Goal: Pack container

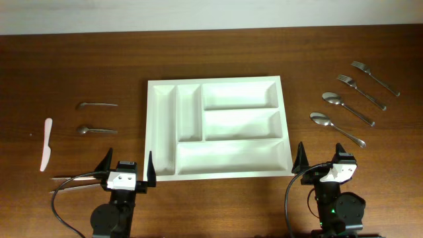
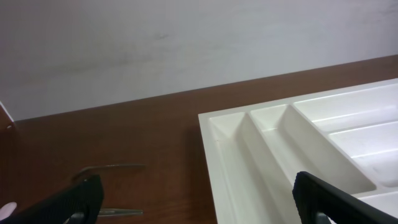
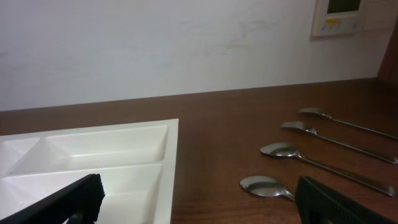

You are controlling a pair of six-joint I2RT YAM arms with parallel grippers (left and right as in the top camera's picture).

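Container (image 1: 215, 81) lies just ahead, between left pincer (image 1: 128, 161) and right pincer (image 1: 322, 158) — both spread wide.

We see a white container (image 1: 238, 123) on a brown wood-grain table (image 1: 66, 53), silver spoons (image 1: 340, 131) and forks (image 1: 361, 92), and one white knife (image 1: 46, 144).

you find no text you can read here: the wall panel (image 3: 341, 17) has a small screen and yellow marks, but they are too blurred to make out.
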